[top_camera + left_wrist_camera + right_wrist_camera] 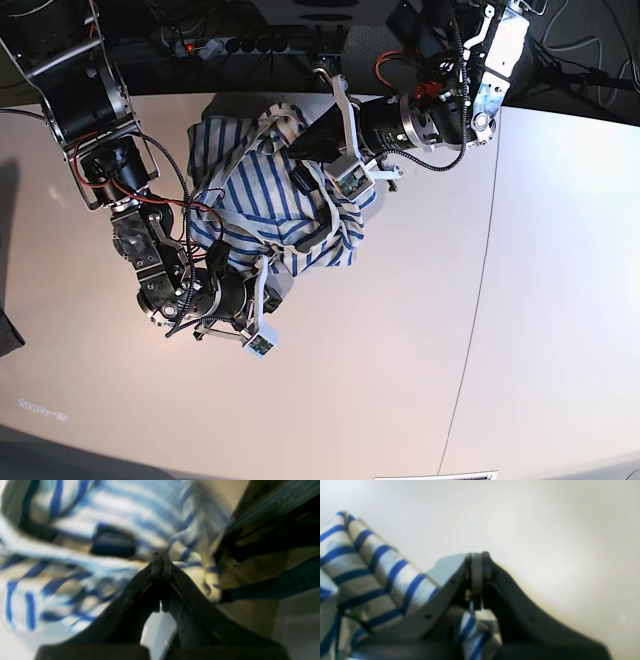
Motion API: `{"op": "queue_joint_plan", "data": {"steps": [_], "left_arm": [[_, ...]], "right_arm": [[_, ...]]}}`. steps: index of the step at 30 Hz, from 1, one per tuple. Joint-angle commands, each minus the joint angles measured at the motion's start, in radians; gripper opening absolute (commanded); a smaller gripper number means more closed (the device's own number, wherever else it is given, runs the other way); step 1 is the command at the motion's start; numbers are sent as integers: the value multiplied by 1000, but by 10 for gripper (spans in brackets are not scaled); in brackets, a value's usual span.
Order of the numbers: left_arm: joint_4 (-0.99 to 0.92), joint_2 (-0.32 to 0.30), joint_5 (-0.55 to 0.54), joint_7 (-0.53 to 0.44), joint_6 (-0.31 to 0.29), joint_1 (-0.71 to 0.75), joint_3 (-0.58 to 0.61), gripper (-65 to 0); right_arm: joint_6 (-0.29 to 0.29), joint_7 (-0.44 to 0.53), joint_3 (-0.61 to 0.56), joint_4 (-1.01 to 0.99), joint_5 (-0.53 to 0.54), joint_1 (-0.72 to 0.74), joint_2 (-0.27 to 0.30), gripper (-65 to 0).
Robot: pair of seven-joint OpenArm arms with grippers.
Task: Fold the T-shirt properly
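The T-shirt (250, 200), white with blue stripes, hangs bunched between my two grippers above the pale table (380, 380). In the left wrist view the shirt (75, 562) fills the left side, with its dark collar label (112, 543) just left of the fingertips. My left gripper (160, 555) is shut, pinching cloth near the collar; in the base view it (297, 146) is at the shirt's upper edge. My right gripper (477, 557) is shut on a striped fold of the shirt (382, 570); in the base view it (280, 275) is at the shirt's lower edge.
A seam (480, 300) runs down the table right of the middle. A power strip and cables (270, 45) lie behind the table's far edge. A dark object (8, 335) sits at the left border.
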Motion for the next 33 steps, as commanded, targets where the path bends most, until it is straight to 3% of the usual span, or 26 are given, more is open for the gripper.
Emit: {"op": "queue_joint_plan", "data": {"steps": [1,5,9,18,26,33], "left_arm": [[-8,-6,-5,-28,-12,-35,-2,-650],[-94,-67,4,-63,-11,-111,-2,-650],[-144,-121,7,-86,-12,-171,-2,-650],[-261,-122,45,-168,-9,-307,-1,-650],[-328,-95,60,-213,-9,-403,2,-650],[-338,-91,34,-174,-1,-492,-2,-650]], "right_arm": [[8,-4,5,13,12,26,11,-650],[8,-88,5,24,106,18,47,-650],[8,-117,6,92,201,-46,128,-650],[8,-119,9,354,264,-297,310,-650],[8,-118,61,531,262,-502,314,-650],[8,-118,185,595,263,-539,314,-650]]}}
